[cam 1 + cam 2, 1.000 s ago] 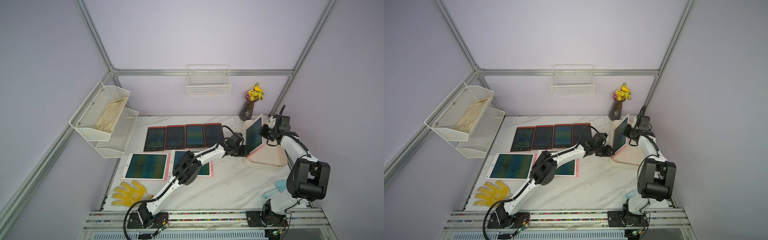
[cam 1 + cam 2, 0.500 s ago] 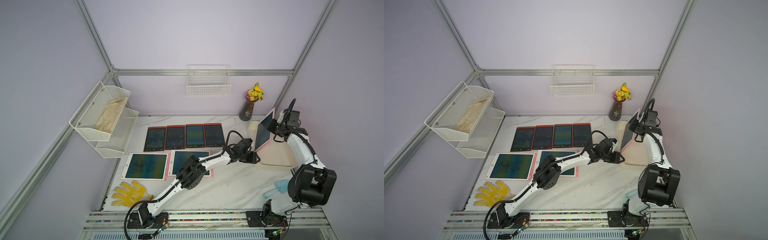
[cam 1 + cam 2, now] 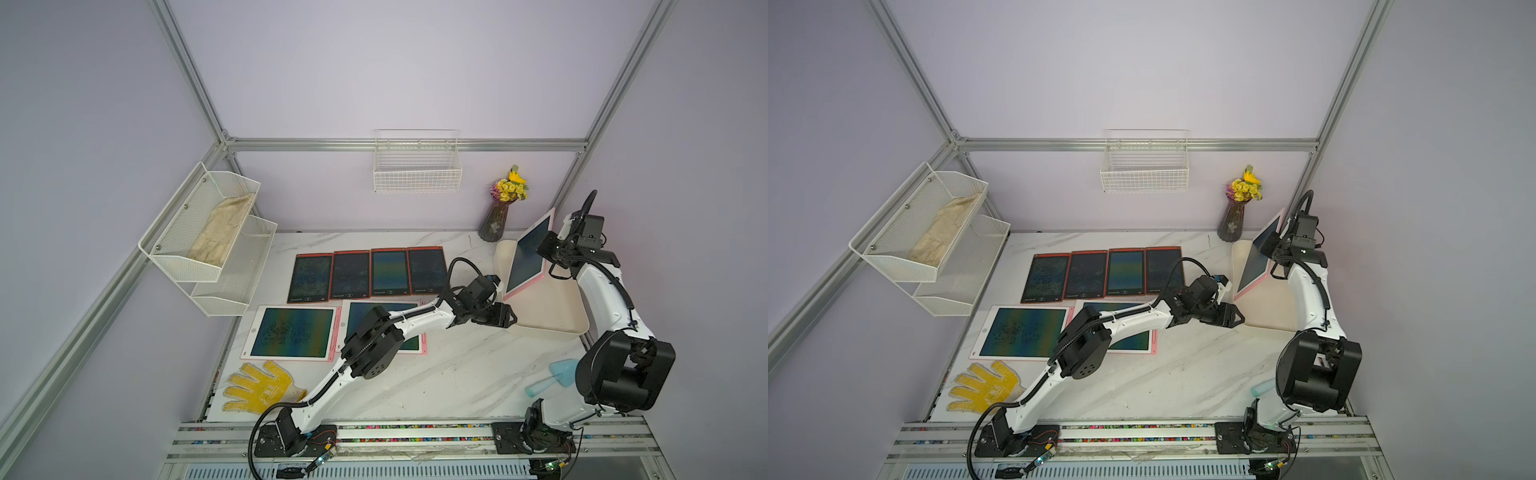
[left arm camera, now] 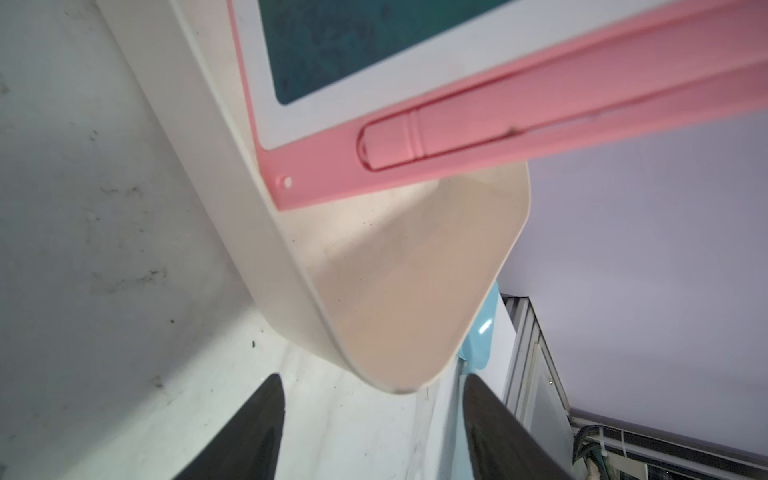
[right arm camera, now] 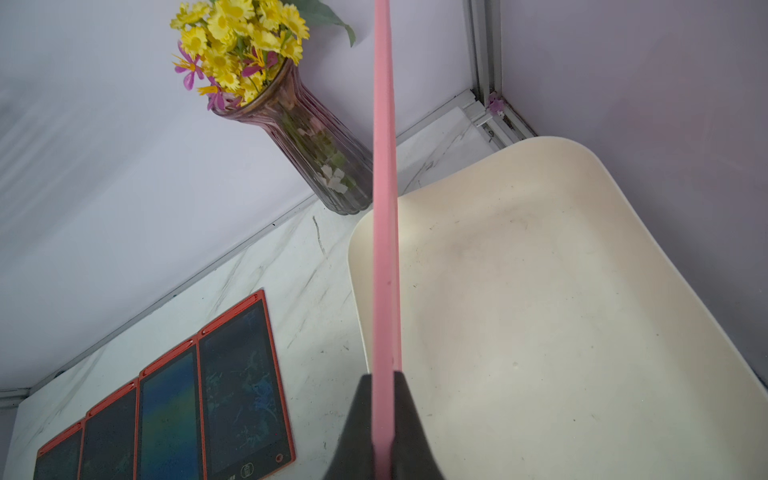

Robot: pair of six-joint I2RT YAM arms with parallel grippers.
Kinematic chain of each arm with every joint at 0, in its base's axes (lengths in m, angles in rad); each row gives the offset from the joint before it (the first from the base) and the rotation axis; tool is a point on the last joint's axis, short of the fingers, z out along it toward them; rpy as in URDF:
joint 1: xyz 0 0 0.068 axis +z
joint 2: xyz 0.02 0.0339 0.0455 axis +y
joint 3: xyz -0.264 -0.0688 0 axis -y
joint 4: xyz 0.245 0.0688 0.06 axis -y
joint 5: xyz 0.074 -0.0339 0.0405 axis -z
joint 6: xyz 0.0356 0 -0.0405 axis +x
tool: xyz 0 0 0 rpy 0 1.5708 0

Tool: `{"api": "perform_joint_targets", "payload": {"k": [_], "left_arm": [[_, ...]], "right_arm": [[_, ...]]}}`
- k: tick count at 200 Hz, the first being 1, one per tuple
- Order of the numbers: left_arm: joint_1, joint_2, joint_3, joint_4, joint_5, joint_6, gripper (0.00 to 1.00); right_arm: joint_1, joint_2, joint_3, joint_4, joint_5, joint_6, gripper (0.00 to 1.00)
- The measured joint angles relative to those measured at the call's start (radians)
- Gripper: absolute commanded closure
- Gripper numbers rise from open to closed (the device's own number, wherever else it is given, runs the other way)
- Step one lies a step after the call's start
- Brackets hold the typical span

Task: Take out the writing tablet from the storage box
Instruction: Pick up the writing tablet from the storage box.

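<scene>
- The right jaws are closed on the writing tablet [image 5: 384,208]. In the right wrist view the two dark fingers [image 5: 357,428] pinch its thin pink edge from both sides.
- The writing tablet is lifted and stands steeply on its edge, with the dark screen turned toward the left arm, as both top views show [image 3: 528,257].
- Its lower pink edge is over the storage box [image 3: 548,307], close to the wall on the left arm's side. I cannot tell if it touches this wall.
- The left jaws are spread apart. In the left wrist view the two dark fingers [image 4: 249,432] stand wide over the worktop [image 3: 436,374], and the near corner of the storage box lies just in front of the gap, not touching them.
- The storage box sits at the right back part of the worktop, and a vase with yellow flowers [image 3: 498,216] stands just behind it.
- Four red-framed tablets [image 3: 368,272] lie flat in a row to the left of the box. Two larger pink-edged tablets [image 3: 293,332] lie nearer to the front, one of them partly under the left arm.
- A yellow glove [image 3: 259,386] lies at the front left corner, and a light blue scoop [image 3: 555,372] lies beside the right arm's base.
</scene>
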Motion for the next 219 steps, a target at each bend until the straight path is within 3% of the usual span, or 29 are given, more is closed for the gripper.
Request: {"api": "perform_joint_targets", "payload": {"k": [60,103,153,179,219], "left_arm": [[0.002,-0.087,-0.035,0.035,-0.006,0.039,0.34],[0.002,-0.195,-0.185,0.034,-0.076,0.077,0.33],[0.022,-0.418,-0.394,0.041,-0.18,0.113,0.33],[0.054,-0.535,-0.524,0.056,-0.226,0.113,0.33],[0.114,-0.676,-0.768,0.08,-0.293,0.1,0.33]], "right_arm": [[0.0,0.0,0.044,-0.018,-0.016,0.002,1.0],[0.053,0.0,0.1,-0.042,0.01,0.002,1.0],[0.192,-0.005,0.138,-0.042,0.0,0.024,1.0],[0.271,-0.046,0.084,-0.023,-0.023,0.052,1.0],[0.328,-0.18,-0.123,0.019,-0.089,0.096,1.0]]}}
